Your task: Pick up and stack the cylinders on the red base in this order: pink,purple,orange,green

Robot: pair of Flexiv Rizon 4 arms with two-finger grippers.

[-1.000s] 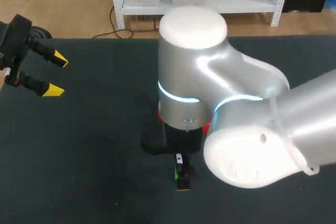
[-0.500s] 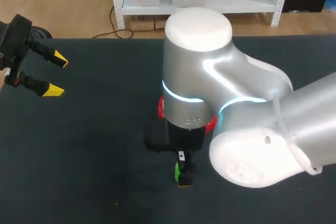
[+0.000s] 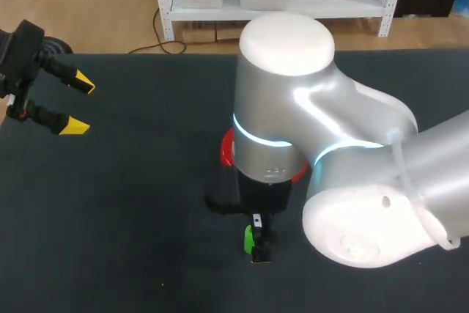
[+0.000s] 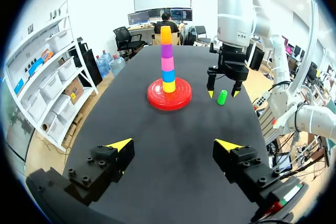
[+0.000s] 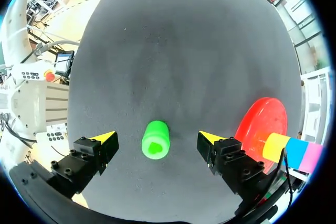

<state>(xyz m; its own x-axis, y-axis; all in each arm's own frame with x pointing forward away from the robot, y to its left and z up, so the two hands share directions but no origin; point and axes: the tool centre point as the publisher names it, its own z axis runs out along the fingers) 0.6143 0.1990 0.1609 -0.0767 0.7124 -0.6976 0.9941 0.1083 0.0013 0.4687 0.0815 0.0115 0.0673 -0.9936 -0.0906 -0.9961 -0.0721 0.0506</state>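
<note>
Green cylinder (image 5: 156,142) stands inside the open right claw (image 5: 157,137), beside the red base (image 5: 257,119). Left claw (image 4: 173,144) hangs open over the desk's (image 3: 132,203) left edge.

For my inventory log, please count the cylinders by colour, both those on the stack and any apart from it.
yellow cylinder: 1
blue cylinder: 1
pink cylinder: 1
purple cylinder: 1
orange cylinder: 1
green cylinder: 1
Total: 6
</note>
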